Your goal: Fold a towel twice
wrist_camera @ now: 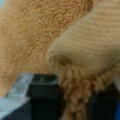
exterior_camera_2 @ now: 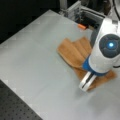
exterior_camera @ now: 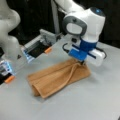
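My pincer (exterior_camera: 82, 63) pinches a bunched edge of the orange-brown towel (exterior_camera: 56, 78), lifting it over the part lying flat on the grey tabletop (exterior_camera: 82, 102), apparently mid-fold.

I work in a robotics lab. I stand at a bare grey table (exterior_camera: 75, 105) with black curtains hanging behind it. Off the table's edge, in a front view's bottom left, lies a black perforated breadboard (exterior_camera_2: 17, 105) of the optical-bench kind. Beyond the table's far edge sit aluminium frame rails (exterior_camera: 47, 35) with orange end caps (exterior_camera: 48, 50), and beside the table stands another white robot arm (exterior_camera: 10, 32).
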